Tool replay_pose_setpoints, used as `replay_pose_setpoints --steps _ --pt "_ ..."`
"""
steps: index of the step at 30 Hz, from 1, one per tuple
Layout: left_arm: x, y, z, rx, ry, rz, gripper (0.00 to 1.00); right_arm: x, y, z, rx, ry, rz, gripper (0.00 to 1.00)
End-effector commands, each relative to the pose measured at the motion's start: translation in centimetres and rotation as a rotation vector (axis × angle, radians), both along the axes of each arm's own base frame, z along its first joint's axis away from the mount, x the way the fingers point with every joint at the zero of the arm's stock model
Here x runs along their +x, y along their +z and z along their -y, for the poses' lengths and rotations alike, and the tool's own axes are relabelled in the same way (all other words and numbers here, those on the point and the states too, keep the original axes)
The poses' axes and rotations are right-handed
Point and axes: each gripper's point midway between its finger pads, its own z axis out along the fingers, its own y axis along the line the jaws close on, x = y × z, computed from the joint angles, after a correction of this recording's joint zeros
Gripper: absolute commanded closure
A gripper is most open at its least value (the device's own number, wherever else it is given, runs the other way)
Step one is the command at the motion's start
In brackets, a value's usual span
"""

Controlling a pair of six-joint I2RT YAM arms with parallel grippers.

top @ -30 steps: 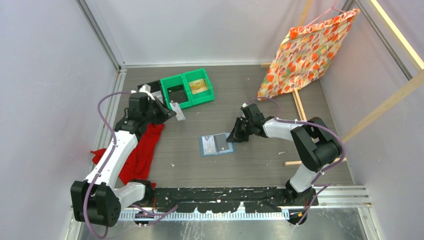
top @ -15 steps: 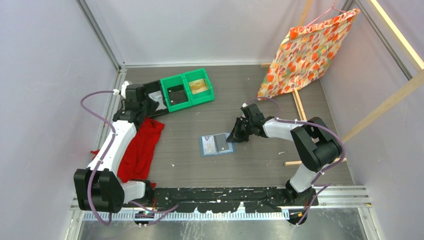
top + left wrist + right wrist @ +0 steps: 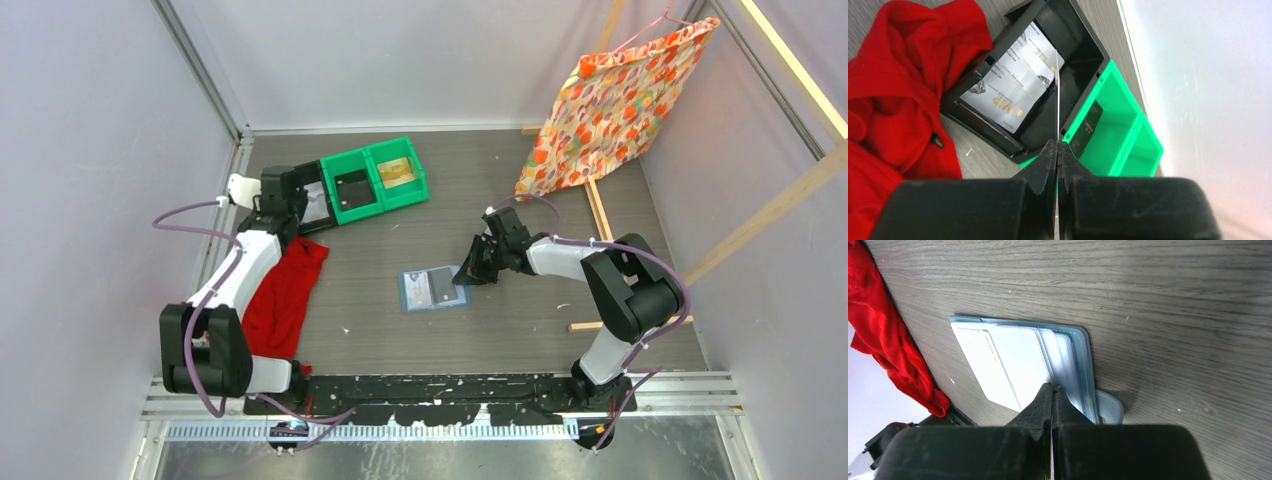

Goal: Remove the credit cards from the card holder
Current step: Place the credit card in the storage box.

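The light-blue card holder lies open on the table, with a dark card showing in it. In the right wrist view the card holder shows pale pockets. My right gripper is shut at its right edge, and the closed tips seem to pinch a leaf. My left gripper is over the black tray. It is shut on a thin credit card seen edge-on. Pale grey credit cards lie in the black tray.
Two joined green bins stand to the right of the tray; one holds a dark card, the other a gold item. A red cloth lies at the left. A patterned cloth hangs on wooden sticks at the back right.
My left arm has swung left and back with the card, from in front of the green bins to over the black tray. The right gripper and the holder have not moved.
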Motion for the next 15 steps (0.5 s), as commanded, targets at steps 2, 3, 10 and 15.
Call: replay_pose_setpoints --steps 2,3,10,15 --pt "2.1 0.0 -2.0 -0.096 0.2 0.153 0.99 -2.7 -4.9 3.8 -0.181 -0.024 -0.121 0.99" --pt "2.2 -0.5 -2.1 -0.115 0.221 0.167 0.99 -2.7 -5.0 3.8 -0.181 -0.023 -0.123 0.99" --pt "4.4 -2.2 -1.4 -0.214 0.238 0.244 0.99 -2.6 -5.3 4.4 -0.188 -0.027 -0.14 0.99" --pt "5.4 -3.7 -1.4 -0.265 0.274 0.262 0.99 -2.5 -5.6 4.7 -0.191 -0.028 -0.15 0.99"
